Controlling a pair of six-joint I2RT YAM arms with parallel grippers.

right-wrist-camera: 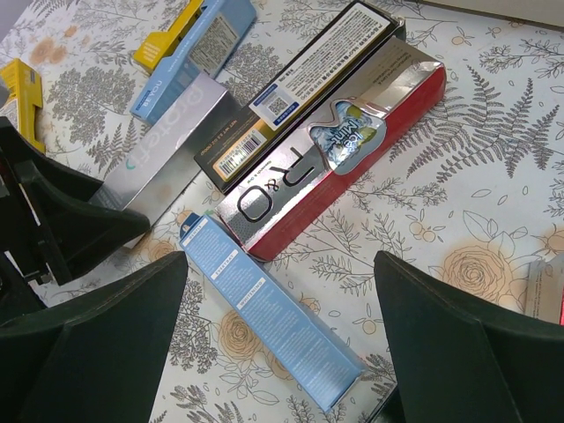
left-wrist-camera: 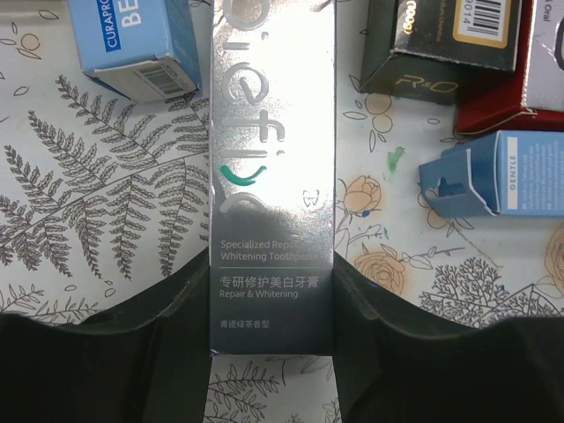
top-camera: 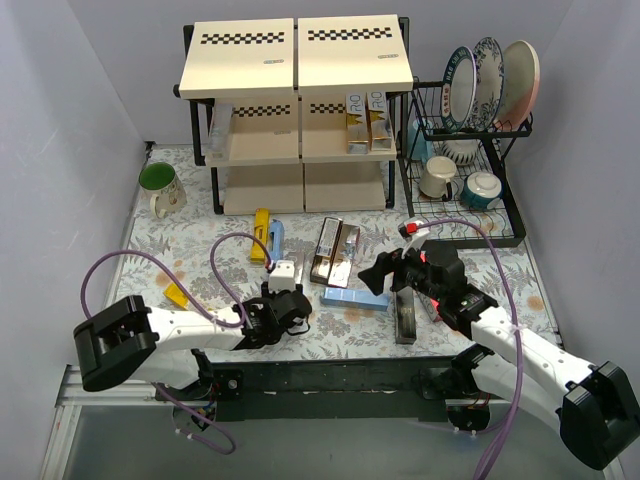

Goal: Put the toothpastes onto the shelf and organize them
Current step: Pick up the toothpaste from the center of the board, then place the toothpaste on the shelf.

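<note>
1. The left gripper (left-wrist-camera: 271,284) is closed, apparently pinching the silver carton (left-wrist-camera: 271,132) that lies flat on the table (top-camera: 500,265).
2. The shelf (top-camera: 295,60) holds only a couple of gold-white cartons (top-camera: 365,122), on its middle board at the right, and a silvery one at the left.
3. Most cartons lie on the table unsorted.
4. The right gripper (right-wrist-camera: 280,264), spread wide, hovers over the light-blue carton (right-wrist-camera: 264,317).

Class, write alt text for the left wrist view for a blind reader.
A silver toothpaste carton lies on a fern-print cloth, gripped at its sides by the left gripper. Two blue cartons and a black carton lie beyond.
</note>
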